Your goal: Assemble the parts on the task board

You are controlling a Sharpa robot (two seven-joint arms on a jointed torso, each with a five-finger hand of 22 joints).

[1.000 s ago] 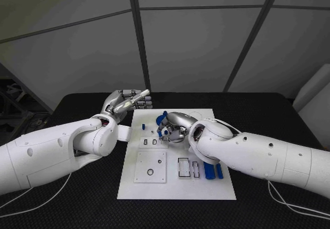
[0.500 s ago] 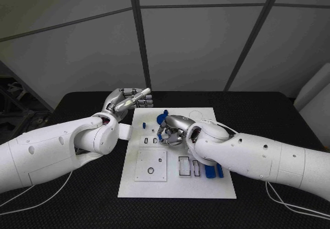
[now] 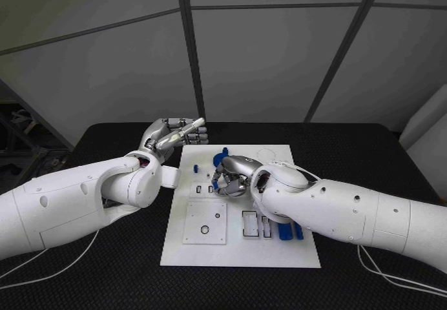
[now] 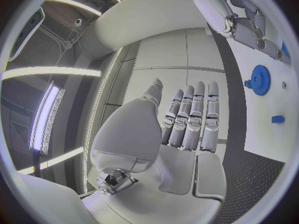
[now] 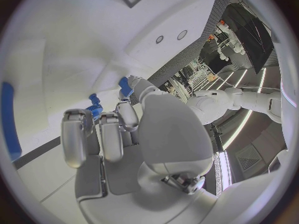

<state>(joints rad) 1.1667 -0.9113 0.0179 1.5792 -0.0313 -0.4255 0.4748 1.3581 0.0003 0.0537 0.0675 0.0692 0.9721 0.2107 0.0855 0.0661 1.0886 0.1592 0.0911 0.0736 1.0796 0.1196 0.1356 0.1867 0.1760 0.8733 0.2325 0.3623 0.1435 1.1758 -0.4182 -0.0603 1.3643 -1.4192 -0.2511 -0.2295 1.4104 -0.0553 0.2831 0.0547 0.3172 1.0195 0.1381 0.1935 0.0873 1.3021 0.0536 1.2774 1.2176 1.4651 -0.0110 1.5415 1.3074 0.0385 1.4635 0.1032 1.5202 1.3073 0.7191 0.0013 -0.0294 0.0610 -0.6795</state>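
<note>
The white task board (image 3: 238, 255) lies mid-table. My right hand (image 3: 233, 177) hovers low over its middle with the fingers curled in, pinching a small blue part (image 3: 216, 185) at the fingertips; in the right wrist view that blue part (image 5: 126, 86) shows by the thumb tip. A blue gear (image 3: 221, 157) stands just beyond this hand and also appears as the blue gear (image 4: 258, 79) in the left wrist view. My left hand (image 3: 173, 135) is raised off the board's far left corner, fingers straight and side by side, holding nothing (image 4: 187, 119).
Two blue bars (image 3: 289, 230) lie at the board's near right beside rectangular slots (image 3: 250, 226). A small blue peg (image 3: 195, 171) stands near the left edge. A square inset plate (image 3: 205, 224) sits at the near left. Black table (image 3: 373, 155) surrounds the board.
My right hand has drawn slightly closer over the board with the blue part in its fingers. The left hand has stayed put.
</note>
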